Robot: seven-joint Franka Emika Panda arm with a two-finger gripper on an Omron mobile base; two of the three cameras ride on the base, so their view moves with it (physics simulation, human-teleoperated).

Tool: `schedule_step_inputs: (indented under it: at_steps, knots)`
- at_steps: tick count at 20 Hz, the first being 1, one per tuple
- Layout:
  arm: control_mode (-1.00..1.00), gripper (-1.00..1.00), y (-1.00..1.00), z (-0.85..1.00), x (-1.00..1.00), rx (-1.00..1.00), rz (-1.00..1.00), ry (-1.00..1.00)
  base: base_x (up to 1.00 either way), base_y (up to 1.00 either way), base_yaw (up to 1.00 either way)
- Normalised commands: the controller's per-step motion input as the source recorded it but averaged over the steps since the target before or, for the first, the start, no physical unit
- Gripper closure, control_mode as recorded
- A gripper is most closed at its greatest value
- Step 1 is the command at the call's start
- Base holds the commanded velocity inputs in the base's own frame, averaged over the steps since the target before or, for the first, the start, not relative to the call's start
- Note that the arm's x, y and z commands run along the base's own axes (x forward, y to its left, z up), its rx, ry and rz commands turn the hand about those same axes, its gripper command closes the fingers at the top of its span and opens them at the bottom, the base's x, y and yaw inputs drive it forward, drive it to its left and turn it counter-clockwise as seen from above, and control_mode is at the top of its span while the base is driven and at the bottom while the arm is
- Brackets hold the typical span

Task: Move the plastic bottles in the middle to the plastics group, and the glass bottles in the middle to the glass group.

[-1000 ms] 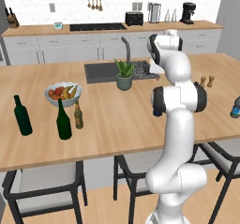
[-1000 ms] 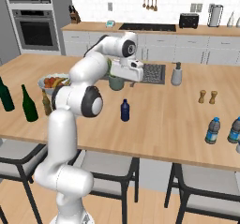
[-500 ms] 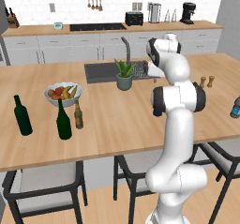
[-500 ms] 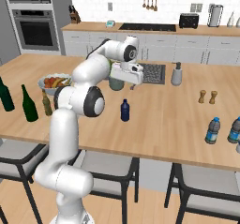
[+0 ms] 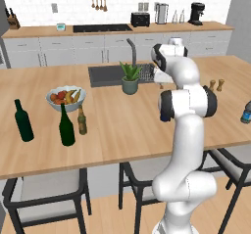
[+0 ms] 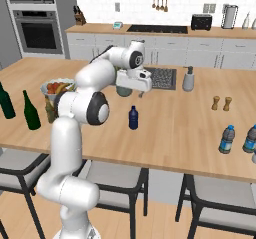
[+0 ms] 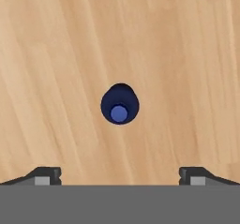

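We see a dark-blue plastic bottle (image 7: 119,104) with a lighter blue cap on the pale-wood counter (image 7: 56,54).

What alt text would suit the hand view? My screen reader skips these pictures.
Seen from straight above, a small dark-blue bottle with a blue cap stands upright on a bare wooden counter. The gripper is open, and its two dark fingers rise far apart at the bottom edge, touching nothing.

Rendered home kitchen. Long wooden island counter (image 5: 122,125) with inset dark sink (image 5: 105,75). Black built-in wall oven (image 6: 39,31), grey cabinets (image 5: 59,57).
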Motion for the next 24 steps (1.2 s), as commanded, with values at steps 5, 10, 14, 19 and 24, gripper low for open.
schedule_step_inputs:
  at_steps: [5, 10, 14, 19, 24]
  knots:
    - [-1.0, -1.0, 0.07, -0.3, -0.09, -0.15, 0.12, -0.01, 0.0, 0.0, 0.0]
    - [-1.0, -1.0, 0.0, -0.43, 0.0, 0.0, 0.08, -0.05, 0.0, 0.0, 0.0]
    - [-1.0, -1.0, 0.0, -0.28, 0.16, 0.0, 0.03, -0.08, 0.0, 0.0, 0.0]
    - [-1.0, -1.0, 0.0, -0.11, 0.13, 0.0, 0.0, -0.11, 0.0, 0.0, 0.0]
    - [-1.0, -1.0, 0.0, -0.09, 0.19, 0.0, 0.0, -0.04, 0.0, 0.0, 0.0]
